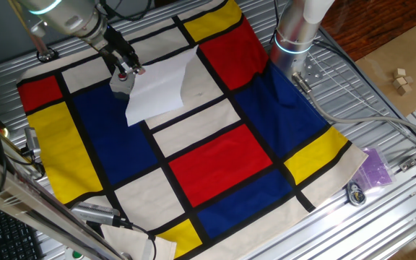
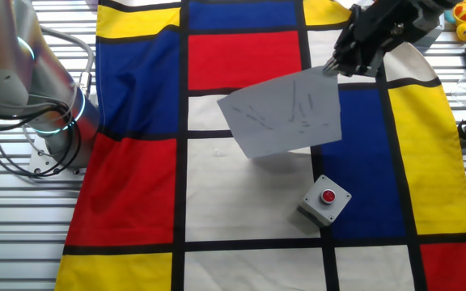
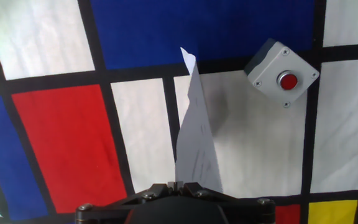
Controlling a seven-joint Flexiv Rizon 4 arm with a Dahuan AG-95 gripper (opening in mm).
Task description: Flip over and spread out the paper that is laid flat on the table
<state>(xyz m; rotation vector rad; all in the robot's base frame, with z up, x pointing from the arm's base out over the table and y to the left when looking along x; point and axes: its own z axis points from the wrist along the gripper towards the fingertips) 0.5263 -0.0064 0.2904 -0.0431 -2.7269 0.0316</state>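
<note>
The paper [image 2: 285,117] is a thin white sheet lifted off the cloth-covered table [image 2: 241,267], hanging tilted in the air from one corner. My gripper [image 2: 336,67] is shut on that corner. In one fixed view the paper [image 1: 161,88] slopes down from the gripper [image 1: 130,72] over blue and cream panels. In the hand view the paper [image 3: 194,146] runs edge-on away from the shut gripper [image 3: 180,185], its far corner curled over the blue block.
A grey box with a red push button [image 2: 324,198] sits on the cloth close under the paper, also in the hand view [image 3: 283,73]. The arm's silver base [image 1: 295,32] stands at the cloth's edge. A purple bag [image 1: 375,167] and small tools lie off the cloth.
</note>
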